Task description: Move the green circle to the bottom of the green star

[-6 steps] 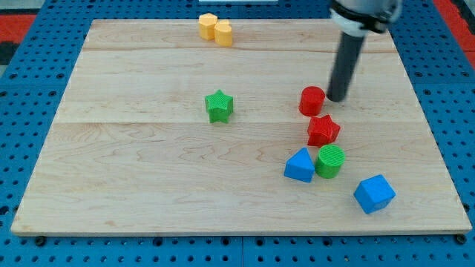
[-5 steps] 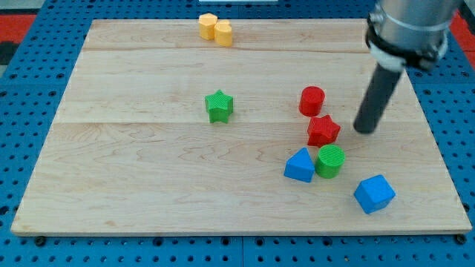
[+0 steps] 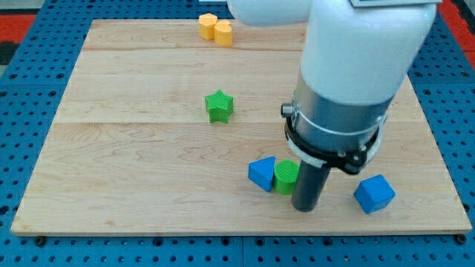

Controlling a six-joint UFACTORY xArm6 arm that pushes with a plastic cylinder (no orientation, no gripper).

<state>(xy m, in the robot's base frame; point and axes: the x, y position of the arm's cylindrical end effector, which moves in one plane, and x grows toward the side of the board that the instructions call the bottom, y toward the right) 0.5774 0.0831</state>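
The green star (image 3: 219, 106) lies near the middle of the wooden board (image 3: 133, 156). The green circle (image 3: 286, 176) lies below and to the right of it, toward the view's bottom. A blue block (image 3: 262, 173) touches the circle's left side. My tip (image 3: 304, 207) is down on the board right against the circle's lower right side. The rod and the big arm body above it hide part of the circle and the board behind.
A blue cube-like block (image 3: 373, 193) lies right of my tip. Two yellow blocks (image 3: 215, 29) sit together at the view's top. The red circle and red star seen before are hidden behind the arm.
My tip swept from beside the red circle round to the right and down to the green circle's lower right. The green circle and the blue block beside it have slid left.
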